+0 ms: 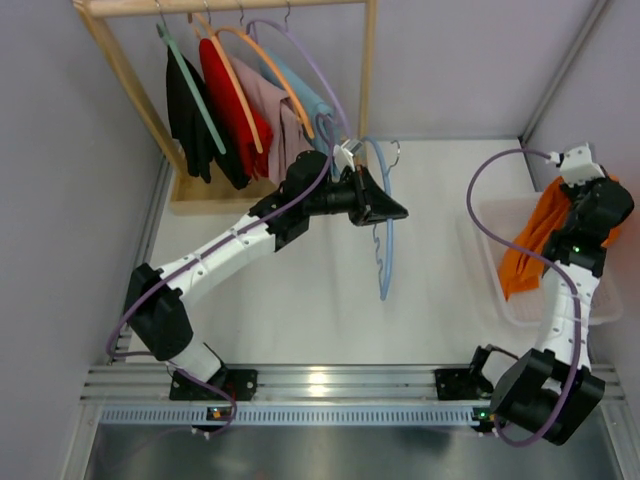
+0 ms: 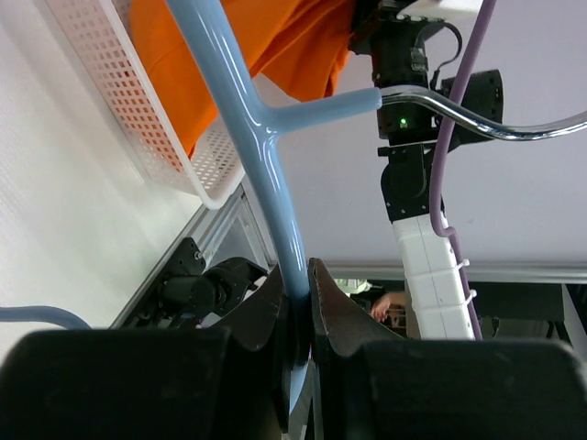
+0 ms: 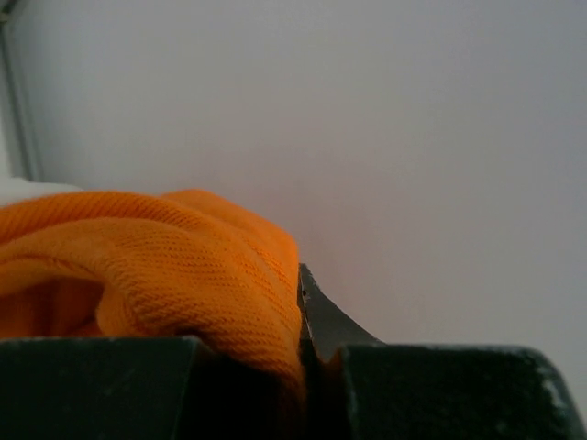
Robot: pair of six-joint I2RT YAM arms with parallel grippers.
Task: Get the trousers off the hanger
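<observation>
The light-blue hanger (image 1: 385, 245) with a silver hook (image 1: 394, 152) hangs bare above the table's middle. My left gripper (image 1: 392, 211) is shut on its upper arm; the left wrist view shows the blue bar (image 2: 275, 192) pinched between the jaws (image 2: 301, 284). The bright orange trousers (image 1: 530, 240) are off the hanger and hang from my right gripper (image 1: 580, 205) over a white basket (image 1: 500, 300) at the right. In the right wrist view the orange cloth (image 3: 165, 266) is clamped in the jaws (image 3: 298, 312) and covers the left finger.
A wooden rack (image 1: 190, 100) at the back left holds black, red, pink and light blue garments on green, orange and lavender hangers. The white perforated basket also shows in the left wrist view (image 2: 138, 119). An aluminium rail (image 1: 330, 385) runs along the near edge.
</observation>
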